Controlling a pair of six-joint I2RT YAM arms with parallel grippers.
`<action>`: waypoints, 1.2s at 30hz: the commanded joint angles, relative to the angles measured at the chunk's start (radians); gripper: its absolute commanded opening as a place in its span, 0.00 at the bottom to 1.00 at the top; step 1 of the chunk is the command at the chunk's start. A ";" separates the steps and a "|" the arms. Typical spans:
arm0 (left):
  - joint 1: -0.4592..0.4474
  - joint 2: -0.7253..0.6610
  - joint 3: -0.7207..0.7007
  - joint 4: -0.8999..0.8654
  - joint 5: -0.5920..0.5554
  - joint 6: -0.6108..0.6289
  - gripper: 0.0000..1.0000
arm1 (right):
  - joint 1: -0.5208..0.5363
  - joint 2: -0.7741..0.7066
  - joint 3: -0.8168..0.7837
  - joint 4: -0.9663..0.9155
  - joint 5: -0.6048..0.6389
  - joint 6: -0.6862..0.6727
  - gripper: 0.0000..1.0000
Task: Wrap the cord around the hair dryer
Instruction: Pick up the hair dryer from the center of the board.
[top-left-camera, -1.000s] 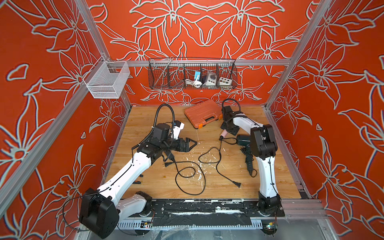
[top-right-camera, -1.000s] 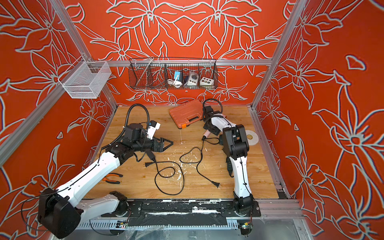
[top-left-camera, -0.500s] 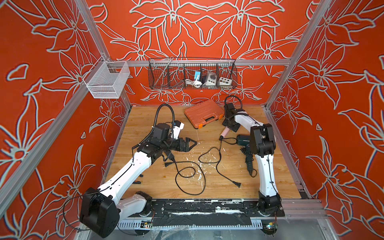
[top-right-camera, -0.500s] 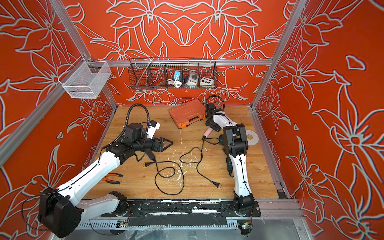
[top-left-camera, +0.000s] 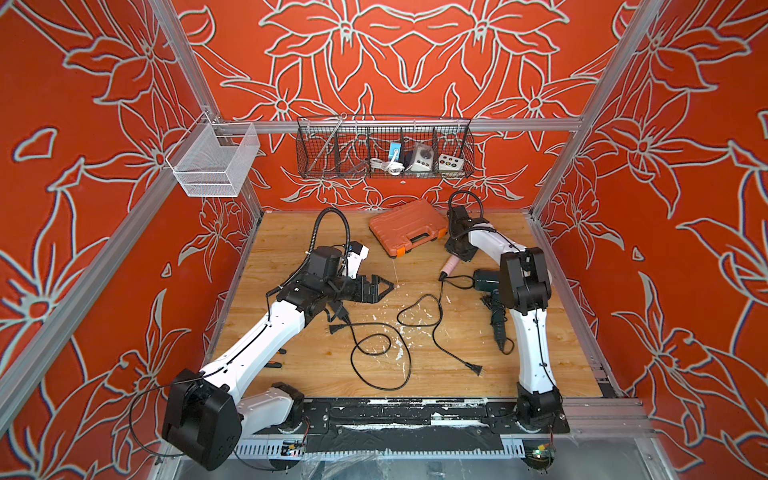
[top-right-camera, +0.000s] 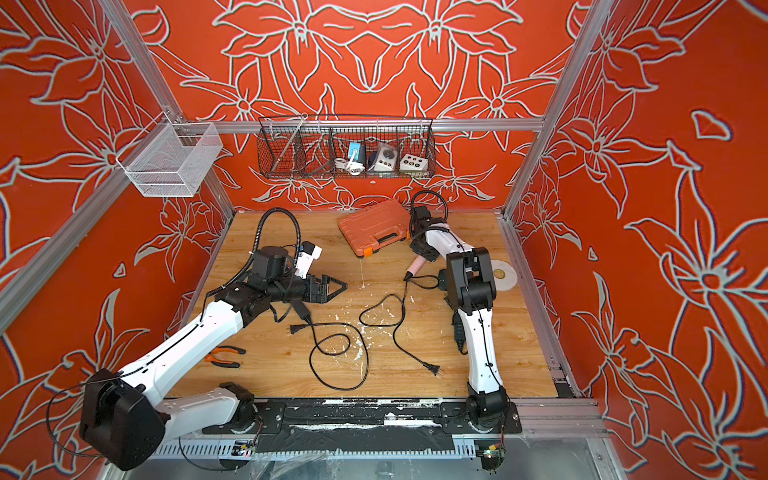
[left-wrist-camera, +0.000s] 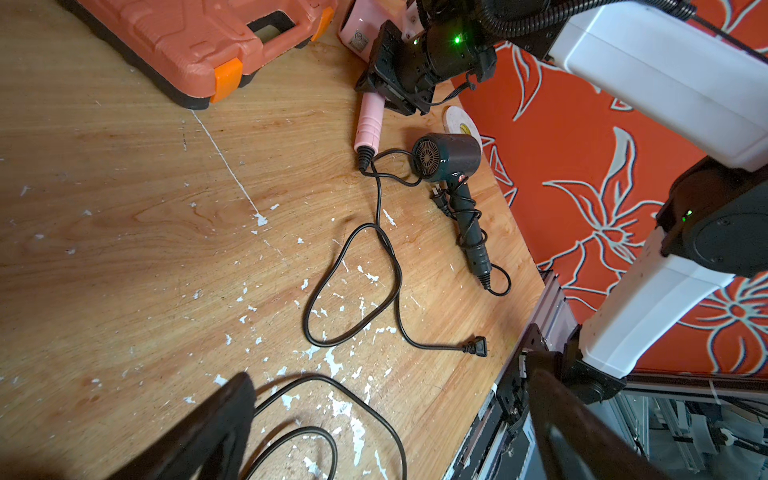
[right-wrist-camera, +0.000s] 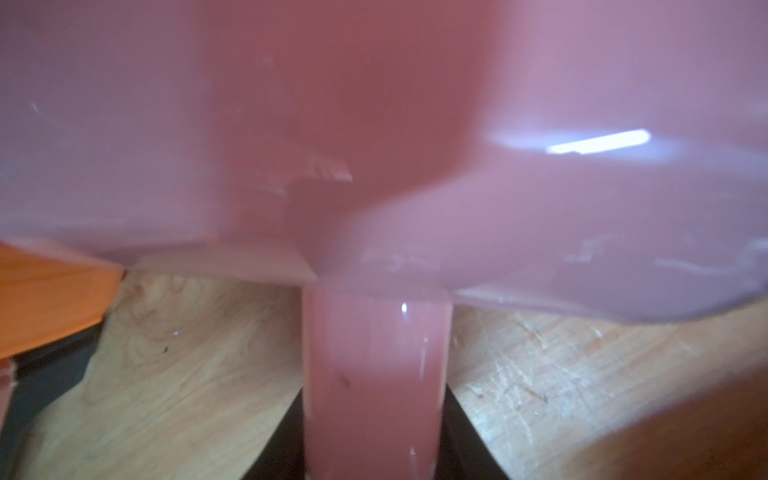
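The pink hair dryer (left-wrist-camera: 369, 120) is laid on the wooden table (top-left-camera: 291, 249), just beside the orange tool case (top-left-camera: 405, 226). Its handle is straddled by the right gripper (top-left-camera: 457, 251); whether it is clamped cannot be told. The black cord (left-wrist-camera: 378, 199) is trailed loose across the table, unwrapped. The left gripper (top-left-camera: 385, 287) is held above the table with its fingers apart, nothing between them.
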 joint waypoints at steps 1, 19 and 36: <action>0.010 0.015 0.012 0.006 0.014 0.010 1.00 | 0.005 0.058 0.025 -0.047 -0.042 0.006 0.66; 0.012 0.022 0.016 0.016 0.022 -0.008 1.00 | 0.006 -0.007 -0.106 0.027 -0.086 0.009 0.00; 0.012 0.004 0.022 0.008 0.009 -0.002 1.00 | 0.014 -0.246 -0.301 0.202 -0.090 -0.170 0.00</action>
